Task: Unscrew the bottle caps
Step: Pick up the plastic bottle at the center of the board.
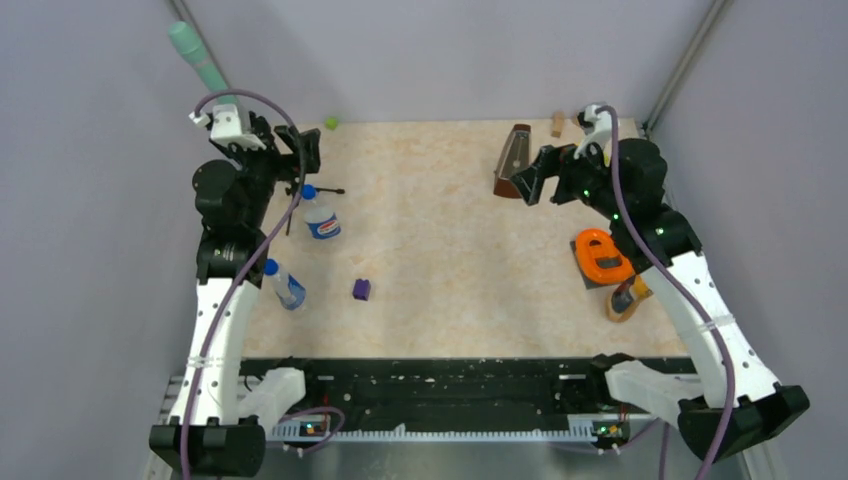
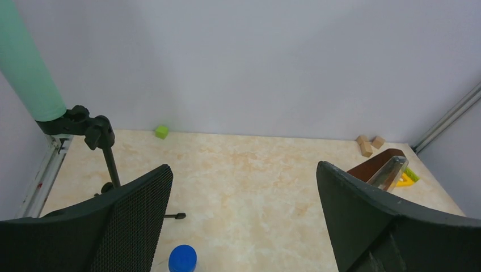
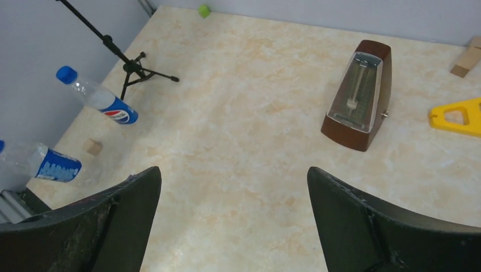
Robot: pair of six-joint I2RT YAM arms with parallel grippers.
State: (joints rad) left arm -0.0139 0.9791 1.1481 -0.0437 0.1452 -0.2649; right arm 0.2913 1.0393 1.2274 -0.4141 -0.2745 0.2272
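**Approach to the first cap.** The left gripper [image 2: 244, 170], jaws spread wide and empty, hangs just beyond and above the far cap [image 2: 182, 258]. This dark blue cap sits on the far bottle [image 1: 321, 218], beyond and left of the purple cube [image 1: 361, 289]. The near cap [image 1: 270, 266] tops the near bottle [image 1: 287, 288], just left of the cube. The right gripper [image 3: 233, 170], equally wide, waits well right of the cube. Advisably, the left jaws centre squarely over the cap and the bottle body is steadied before twisting.

The top view looked down over the whole worktop [image 1: 450, 230]; both wrist views looked obliquely across it from above, sharing the metronome [image 2: 377, 165].
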